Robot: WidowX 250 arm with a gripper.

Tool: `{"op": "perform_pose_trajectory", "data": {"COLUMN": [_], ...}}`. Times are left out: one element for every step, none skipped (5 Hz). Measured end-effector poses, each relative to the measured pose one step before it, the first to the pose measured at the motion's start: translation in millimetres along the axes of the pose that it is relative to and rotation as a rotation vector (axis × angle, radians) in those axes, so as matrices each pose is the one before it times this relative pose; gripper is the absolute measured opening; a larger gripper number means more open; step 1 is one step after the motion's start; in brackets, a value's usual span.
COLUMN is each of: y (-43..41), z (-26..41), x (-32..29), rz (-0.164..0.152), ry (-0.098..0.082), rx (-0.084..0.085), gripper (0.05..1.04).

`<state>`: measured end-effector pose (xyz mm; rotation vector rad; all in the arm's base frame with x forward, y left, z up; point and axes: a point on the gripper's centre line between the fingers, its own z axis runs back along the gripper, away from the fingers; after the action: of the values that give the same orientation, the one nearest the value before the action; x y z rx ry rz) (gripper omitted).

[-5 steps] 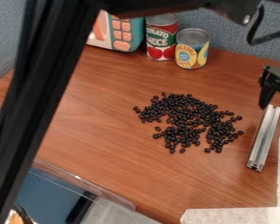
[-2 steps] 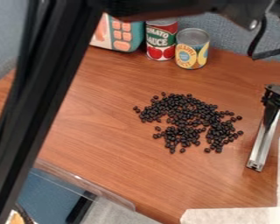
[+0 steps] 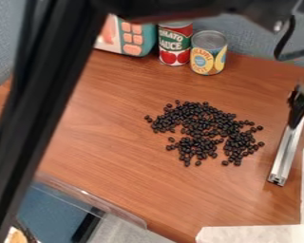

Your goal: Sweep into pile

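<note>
At twelve o'clock, a tomato can [image 3: 175,46], red-and-green labelled; stands upright. Just beside, at one o'clock, an upright pineapple can [image 3: 209,53] with a yellow-and-blue label. Between eleven and twelve, a teal-and-white toy appliance [image 3: 146,37] with orange buttons. Behind, blue-grey fabric partition [image 3: 243,40]. Underneath the cans and toy, brown wood-grain tabletop [image 3: 104,128]. From four to five o'clock, whitish sheet material [image 3: 256,233]; at seven, a clear plastic edge [image 3: 94,201].
</note>
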<state>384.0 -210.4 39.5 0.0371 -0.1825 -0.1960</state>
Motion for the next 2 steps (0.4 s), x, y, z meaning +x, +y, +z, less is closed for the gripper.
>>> {"op": "perform_pose_trajectory", "data": {"y": [3.90, 3.97], "z": [26.37, -2.98], "x": [2.52, -17.72], "rz": [0.0136, 0.0350], "ry": [-0.0615, 0.0233], "rx": [0.0054, -0.0040], "gripper": [1.000, 1.000]}}
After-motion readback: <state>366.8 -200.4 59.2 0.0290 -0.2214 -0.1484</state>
